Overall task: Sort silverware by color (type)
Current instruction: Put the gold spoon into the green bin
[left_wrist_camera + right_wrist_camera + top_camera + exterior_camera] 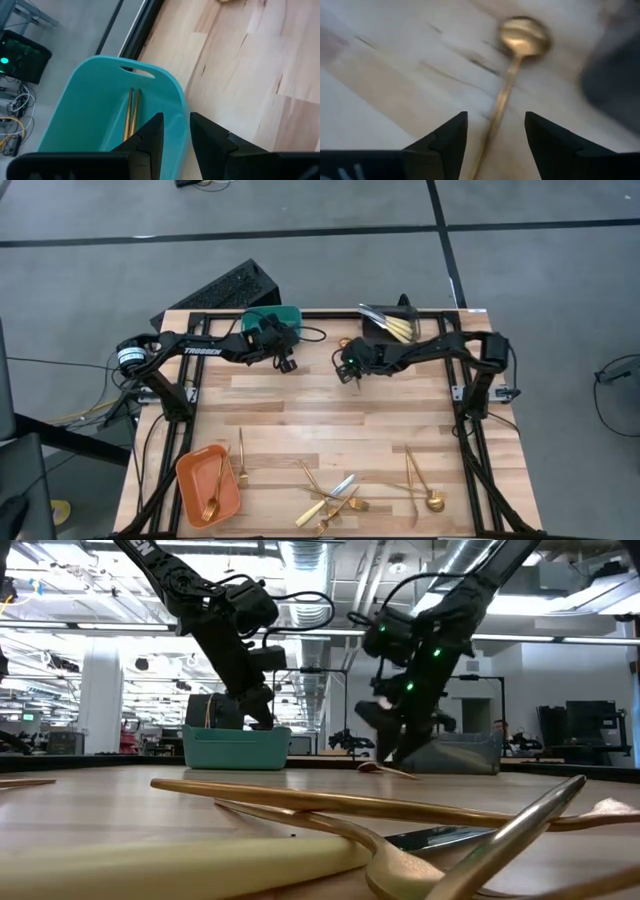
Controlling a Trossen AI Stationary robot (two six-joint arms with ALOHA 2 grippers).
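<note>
A gold spoon (512, 75) lies flat on the wood near the grey bin (372, 332). My right gripper (496, 125) hangs open just above it, one finger on each side of the handle; it is also seen from above (347, 373) and low over the table (398, 752). My left gripper (176, 127) is open a little and holds nothing. It sits over the near rim of the teal bin (90, 110), where two gold pieces (131, 112) lie on the floor. More silverware (335, 495) is scattered along the near edge.
The grey bin holds several knives with pale yellow handles. An orange bin (192, 468) at the near left corner holds a spoon (213, 500). Loose pieces lie beside it (240, 455) and at the near right (420, 480). The middle of the table is bare wood.
</note>
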